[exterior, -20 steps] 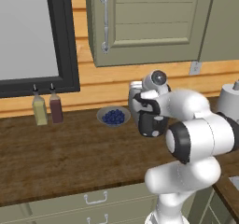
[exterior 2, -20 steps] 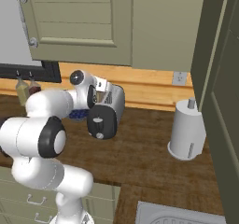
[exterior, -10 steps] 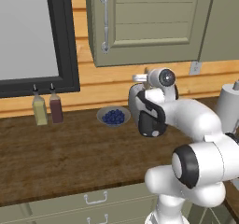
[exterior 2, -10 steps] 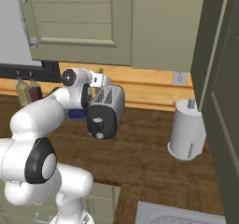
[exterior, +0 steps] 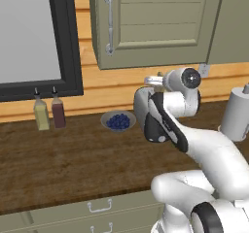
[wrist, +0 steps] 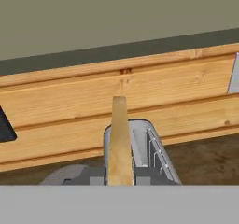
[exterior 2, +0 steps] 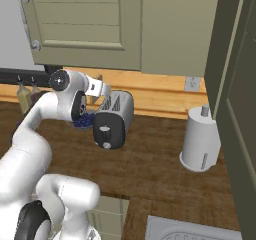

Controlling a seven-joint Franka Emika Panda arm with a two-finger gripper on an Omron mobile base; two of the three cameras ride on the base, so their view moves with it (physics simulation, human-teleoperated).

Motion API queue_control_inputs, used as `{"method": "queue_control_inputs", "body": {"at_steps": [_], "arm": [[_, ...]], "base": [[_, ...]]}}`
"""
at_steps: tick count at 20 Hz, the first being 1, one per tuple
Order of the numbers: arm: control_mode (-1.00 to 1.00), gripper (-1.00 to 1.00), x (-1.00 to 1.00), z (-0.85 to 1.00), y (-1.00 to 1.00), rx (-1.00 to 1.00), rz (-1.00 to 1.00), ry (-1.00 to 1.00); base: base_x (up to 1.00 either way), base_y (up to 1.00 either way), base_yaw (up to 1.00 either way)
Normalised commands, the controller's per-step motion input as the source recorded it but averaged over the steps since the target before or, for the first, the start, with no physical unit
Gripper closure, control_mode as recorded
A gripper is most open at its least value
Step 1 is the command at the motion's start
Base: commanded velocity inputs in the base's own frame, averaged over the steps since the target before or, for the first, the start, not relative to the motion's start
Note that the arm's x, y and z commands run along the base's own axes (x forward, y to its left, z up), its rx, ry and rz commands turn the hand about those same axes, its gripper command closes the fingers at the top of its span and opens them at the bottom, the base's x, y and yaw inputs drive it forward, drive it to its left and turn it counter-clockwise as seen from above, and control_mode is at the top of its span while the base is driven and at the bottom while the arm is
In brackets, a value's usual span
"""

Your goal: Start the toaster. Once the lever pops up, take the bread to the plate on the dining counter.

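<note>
The toaster (exterior 2: pixel 114 119) stands on the wooden table (exterior 2: pixel 160 164) against the plank wall, its black end panel turned toward the right base camera with the round knob (exterior 2: pixel 106 145) low on that face and the lever (exterior 2: pixel 104 129) a small pale tab just above it. From the hand camera the bread (wrist: pixel 120 141) rises edge-on as a tall tan strip at 6 o'clock, its lower part level with the toaster's near slot, the silver shell curving away behind it toward 5 o'clock. The tool (exterior 2: pixel 101 90) sits just over the toaster's top at about 10 o'clock from the black panel in the right base view, clenched on the slice — the fingertips themselves are hidden at the bottom edge of the hand camera, so the contact point cannot be made out. In the left base view the arm's forearm covers most of the toaster, and the tool (exterior: pixel 154 80) shows as a pale block at 12 o'clock from it. A grey bowl of blueberries (exterior: pixel 118 121) lies at 9 o'clock from the toaster, two bottles (exterior: pixel 49 113) farther out the same way, and a white paper-towel roll (exterior 2: pixel 200 140) stands well apart at 3 o'clock.
</note>
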Motion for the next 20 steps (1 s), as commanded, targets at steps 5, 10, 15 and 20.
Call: {"method": "queue_control_inputs", "body": {"at_steps": [5,10,15,20], "arm": [[-1.0,1.0,-1.0,0.28,0.09,0.03,0.0,0.06],[-1.0,1.0,-1.0,0.28,0.1,0.0,0.0,0.07],[-1.0,1.0,-1.0,0.25,0.01,0.01,0.0,0.14],[-1.0,1.0,-0.94,0.19,0.0,0.02,0.0,0.17]], "base": [[0.0,0.0,0.0],[0.0,0.0,0.0],[0.0,0.0,0.0],[0.0,0.0,0.0]]}}
